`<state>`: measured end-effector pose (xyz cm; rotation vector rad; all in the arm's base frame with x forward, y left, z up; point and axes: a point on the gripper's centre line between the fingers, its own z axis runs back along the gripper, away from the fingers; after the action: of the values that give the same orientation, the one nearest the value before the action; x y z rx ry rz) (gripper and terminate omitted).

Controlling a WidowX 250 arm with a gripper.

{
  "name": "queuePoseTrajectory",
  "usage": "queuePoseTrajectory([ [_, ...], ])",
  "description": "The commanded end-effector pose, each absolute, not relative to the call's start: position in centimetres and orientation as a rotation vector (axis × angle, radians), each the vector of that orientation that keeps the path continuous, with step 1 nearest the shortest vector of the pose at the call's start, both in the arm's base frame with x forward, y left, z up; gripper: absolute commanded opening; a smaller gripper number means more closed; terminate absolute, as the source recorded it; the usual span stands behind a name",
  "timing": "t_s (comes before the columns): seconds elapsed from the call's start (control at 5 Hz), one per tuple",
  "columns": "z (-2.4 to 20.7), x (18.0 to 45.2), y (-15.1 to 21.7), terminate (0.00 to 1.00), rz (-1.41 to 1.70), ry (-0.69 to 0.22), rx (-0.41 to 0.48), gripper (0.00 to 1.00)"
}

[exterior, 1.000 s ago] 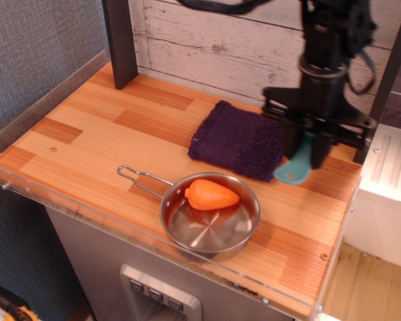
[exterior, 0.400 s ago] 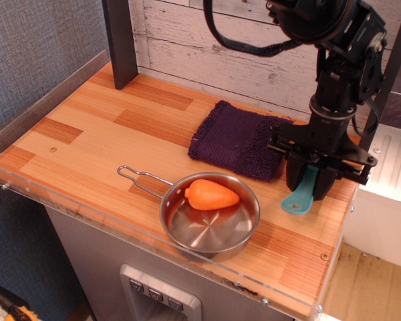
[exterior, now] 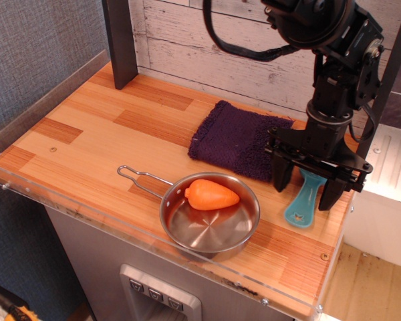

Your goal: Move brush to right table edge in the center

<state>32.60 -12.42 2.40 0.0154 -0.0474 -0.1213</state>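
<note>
One brush [exterior: 304, 200] is lying flat on the wooden bench [exterior: 87, 127] near its right edge, w/ the gripper [exterior: 303, 189] hanging over it, jaws spread either side, not pinching. Purple cloth [exterior: 237, 139] is sitting beside; pan [exterior: 210, 215] w/ carrot [exterior: 210, 194] up front. Whitewashed plank wall [exterior: 220, 40] is running behind.

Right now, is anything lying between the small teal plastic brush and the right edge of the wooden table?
Nothing visible does. The small teal plastic brush lies flat on the butcher-block wooden table close to its right edge, with only bare wood between. The open black gripper straddles it; the dark purple cloth lies to its left.
</note>
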Motion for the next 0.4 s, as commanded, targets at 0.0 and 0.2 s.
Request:
queuePoseTrajectory([
  [0.0, 11.1, 31.5, -8.5, 0.0, -0.104, -0.202, -0.036, 1.0],
  [0.2, 11.5, 31.2, -6.3, 0.0, -0.086, -0.177, -0.035, 1.0],
])
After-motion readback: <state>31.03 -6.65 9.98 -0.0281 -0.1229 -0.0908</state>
